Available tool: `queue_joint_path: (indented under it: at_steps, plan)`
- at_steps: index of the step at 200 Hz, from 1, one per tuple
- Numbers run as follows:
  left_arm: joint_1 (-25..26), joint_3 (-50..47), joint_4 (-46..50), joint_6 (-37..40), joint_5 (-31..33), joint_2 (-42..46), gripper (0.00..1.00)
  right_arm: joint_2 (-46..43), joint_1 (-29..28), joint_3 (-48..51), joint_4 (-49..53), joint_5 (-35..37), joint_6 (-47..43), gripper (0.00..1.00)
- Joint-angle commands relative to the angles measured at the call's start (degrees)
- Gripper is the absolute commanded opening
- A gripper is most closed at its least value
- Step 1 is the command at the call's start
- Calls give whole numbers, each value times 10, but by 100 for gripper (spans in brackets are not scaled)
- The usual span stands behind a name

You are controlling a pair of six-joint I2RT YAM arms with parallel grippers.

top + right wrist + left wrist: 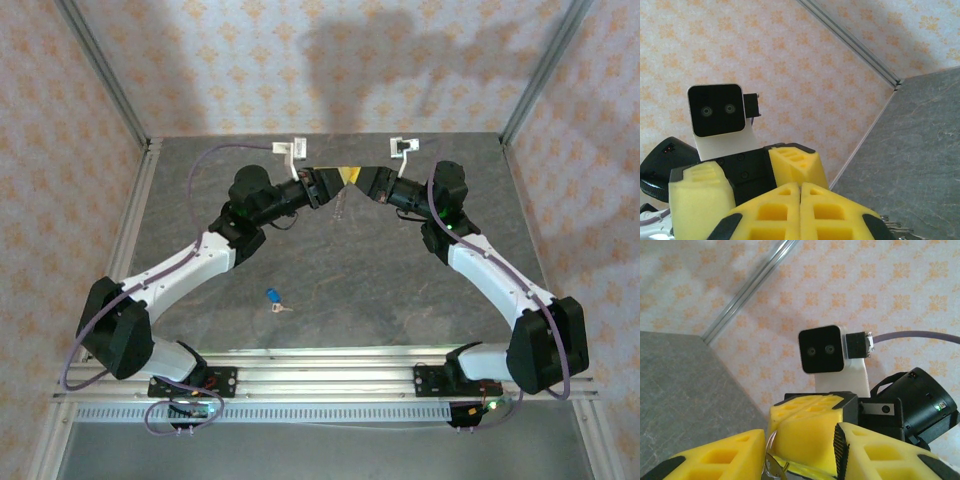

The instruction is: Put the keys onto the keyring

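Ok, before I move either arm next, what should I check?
1. Key lying on the table, away from both arms: ok.
2. Key threaded on the keyring: not ok, they are well apart.
3. Right tool shut: ok.
4. Right tool's hold on the keyring: cannot tell; the loop hangs under the two tools.
5. Left tool free to go for the key: cannot tell; its jaws stand apart, but a metal loop sits against one finger.
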State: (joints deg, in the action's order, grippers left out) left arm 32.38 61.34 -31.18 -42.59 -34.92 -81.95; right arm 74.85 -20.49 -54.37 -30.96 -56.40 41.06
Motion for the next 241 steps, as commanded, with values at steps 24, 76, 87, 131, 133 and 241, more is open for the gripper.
queue_joint_path:
  at_steps: [24, 76, 87, 131, 133, 241]
  plan:
    - [7, 10, -29, -4, -13, -6, 40, -7, -1, -20, -21, 4, -13, 0]
    - [12, 6, -50, -13, -23, -4, 24, -5, 2, -13, -21, 13, -13, 0]
    - [15, 7, -52, -13, -25, -4, 18, -3, 2, -12, -23, 13, -10, 0]
    - [22, 15, -41, -3, -24, -9, 5, -3, 2, -12, -26, 10, -6, 0]
    - [23, 15, -41, -3, -24, -10, 4, -4, 2, -12, -26, 10, -7, 0]
    - [38, 21, 30, 42, -22, -23, 4, -1, 2, -5, -31, 14, 5, 0]
